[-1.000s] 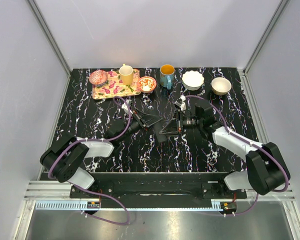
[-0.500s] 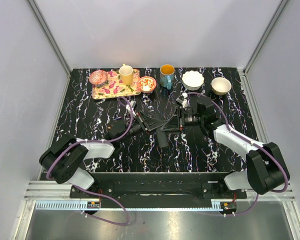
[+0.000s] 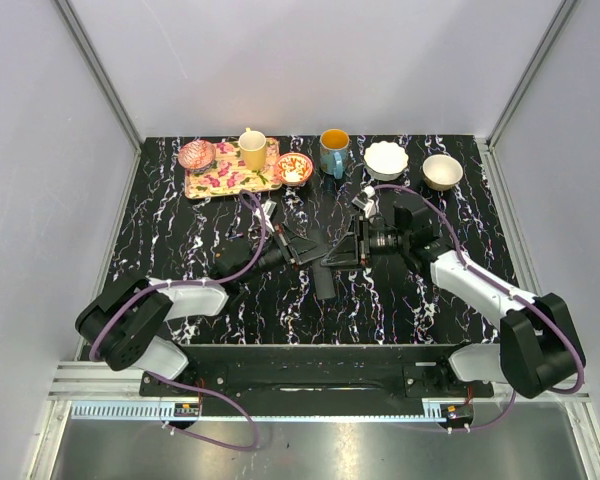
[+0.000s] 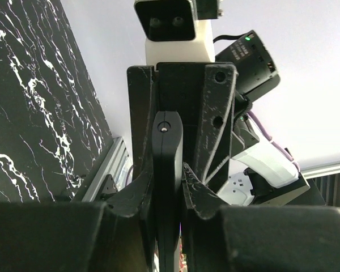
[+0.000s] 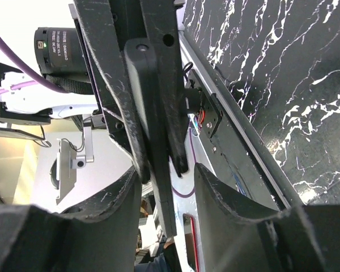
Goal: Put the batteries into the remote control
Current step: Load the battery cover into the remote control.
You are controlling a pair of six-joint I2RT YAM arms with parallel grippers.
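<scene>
Remote control (image 4: 167,147): pinched edge-on in the left gripper (image 4: 169,190); right gripper (image 5: 169,175) opposite has just spread its jaws clear of it, but is still working at it, batteries not in sight.

desk (image 3: 180,240): black marble-look top, white veining, slight gloss. remote control (image 4: 167,164): smooth black plastic, satin sheen. right hand (image 5: 167,175) fingers (image 5: 232,204): matt black plastic, lightly scuffed, pale scratches. arm shells (image 3: 470,285): glossy white plastic. near-edge rail (image 3: 100,380): pale brushed metal. far-edge bowls (image 3: 386,160) and mug (image 3: 332,158): glossy glaze.
</scene>
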